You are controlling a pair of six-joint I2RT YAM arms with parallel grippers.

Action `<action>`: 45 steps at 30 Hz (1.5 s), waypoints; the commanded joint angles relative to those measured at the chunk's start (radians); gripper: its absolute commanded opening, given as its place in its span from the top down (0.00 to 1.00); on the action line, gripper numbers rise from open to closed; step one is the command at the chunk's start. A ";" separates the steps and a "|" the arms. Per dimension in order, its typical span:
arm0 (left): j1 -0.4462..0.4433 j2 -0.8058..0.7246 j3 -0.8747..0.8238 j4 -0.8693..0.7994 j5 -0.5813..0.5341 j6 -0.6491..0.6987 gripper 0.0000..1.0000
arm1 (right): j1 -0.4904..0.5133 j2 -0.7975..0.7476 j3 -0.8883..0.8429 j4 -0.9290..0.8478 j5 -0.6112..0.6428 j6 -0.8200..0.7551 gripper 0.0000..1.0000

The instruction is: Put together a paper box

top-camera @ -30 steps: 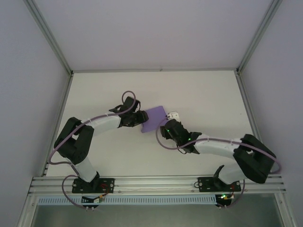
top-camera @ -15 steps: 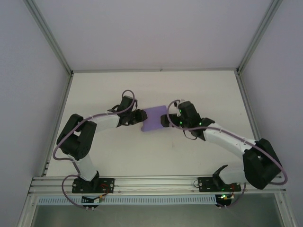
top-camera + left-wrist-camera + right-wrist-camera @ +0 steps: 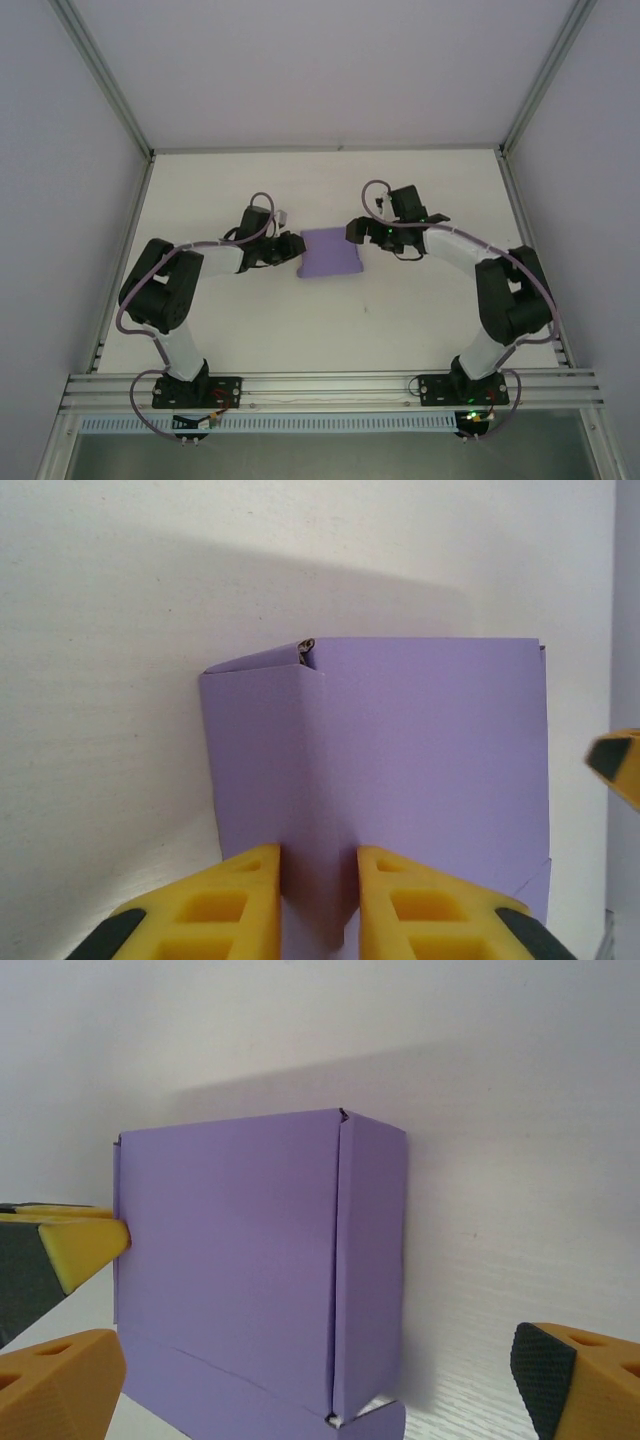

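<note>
While the right arm moved a little way up in the top view, the paper box point(image 3: 332, 253) turned from tilted to straight at the middle of the worktop point(image 3: 420, 310). The left pincer point(image 3: 290, 247) touched its left edge. The right pincer point(image 3: 356, 232) sat at its upper right corner.

In the left wrist view, the left pincer point(image 3: 318, 895) was narrow and pinched a box wall at the bottom middle.

In the right wrist view, the right pincer point(image 3: 315, 1390) was wide and held nothing. The box looked folded shut except for its front flap, so the job seemed nearly done.
</note>
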 commanded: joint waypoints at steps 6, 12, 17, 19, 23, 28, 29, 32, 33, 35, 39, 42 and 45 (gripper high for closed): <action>0.046 0.077 -0.080 -0.026 0.066 -0.028 0.86 | -0.025 0.108 0.043 0.016 -0.203 0.069 0.00; 0.056 0.095 -0.091 0.008 0.097 -0.027 0.86 | -0.025 0.180 0.063 0.063 -0.298 0.102 0.05; 0.069 0.117 -0.101 0.040 0.126 -0.029 0.87 | -0.027 0.228 0.061 0.149 -0.380 0.153 0.11; 0.072 0.124 -0.104 0.053 0.137 -0.032 0.87 | -0.027 0.244 0.065 0.166 -0.400 0.165 0.12; 0.075 0.134 -0.105 0.065 0.147 -0.035 0.87 | -0.027 0.267 0.057 0.221 -0.449 0.194 0.18; 0.075 0.125 -0.103 0.078 0.153 -0.028 0.82 | -0.027 0.258 0.036 0.278 -0.475 0.221 0.37; 0.076 0.118 -0.104 0.088 0.157 -0.027 0.79 | -0.027 0.252 0.033 0.283 -0.475 0.221 0.41; 0.075 0.080 -0.099 0.112 0.159 -0.022 0.74 | -0.027 0.228 0.026 0.289 -0.475 0.223 0.51; 0.075 0.062 -0.091 0.109 0.157 -0.015 0.72 | -0.027 0.220 0.025 0.290 -0.478 0.223 0.53; 0.074 0.025 -0.062 0.083 0.156 0.008 0.68 | -0.028 0.196 0.021 0.291 -0.477 0.227 0.59; 0.064 -0.065 0.007 0.000 0.123 0.073 0.46 | -0.031 0.130 0.009 0.283 -0.440 0.228 0.62; 0.055 -0.159 0.047 -0.055 0.079 0.129 0.09 | -0.040 0.061 -0.011 0.271 -0.407 0.239 0.64; 0.039 -0.279 0.078 -0.110 0.019 0.203 0.00 | -0.048 -0.017 -0.031 0.236 -0.362 0.230 0.65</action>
